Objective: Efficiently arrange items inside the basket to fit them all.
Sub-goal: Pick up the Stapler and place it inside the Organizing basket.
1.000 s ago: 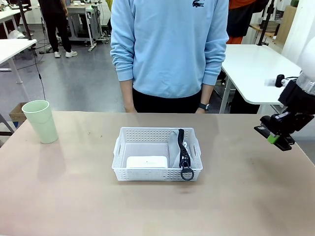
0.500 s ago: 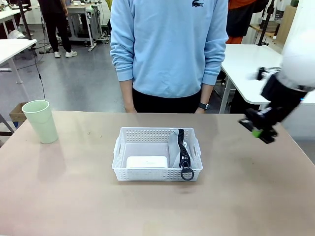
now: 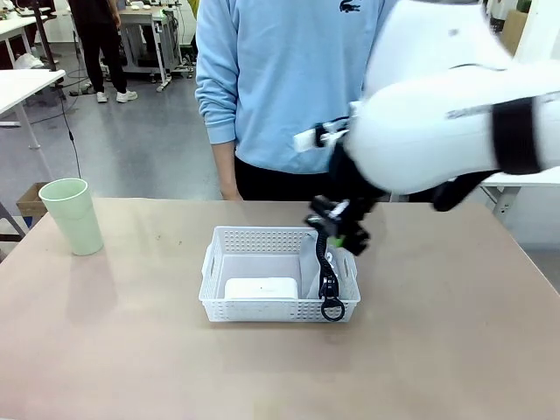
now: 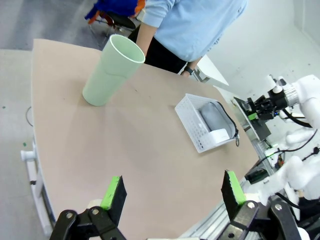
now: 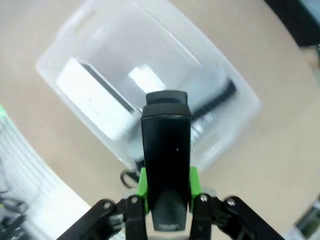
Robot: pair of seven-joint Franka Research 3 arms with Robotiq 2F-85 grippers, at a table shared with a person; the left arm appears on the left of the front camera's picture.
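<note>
Over the basket's (image 3: 262, 238) far right corner, the right claw (image 3: 341, 227) clamps a small black object (image 5: 166, 145). Judged placing step: next, lower it into free space beside the pouch (image 3: 325, 267). Left claw (image 4: 172, 192) gapes wide.

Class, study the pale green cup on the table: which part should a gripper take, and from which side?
Probably the rim wall, from above, one finger inside the mouth: the pale green cup stands upright, open end up, widening upward.
</note>
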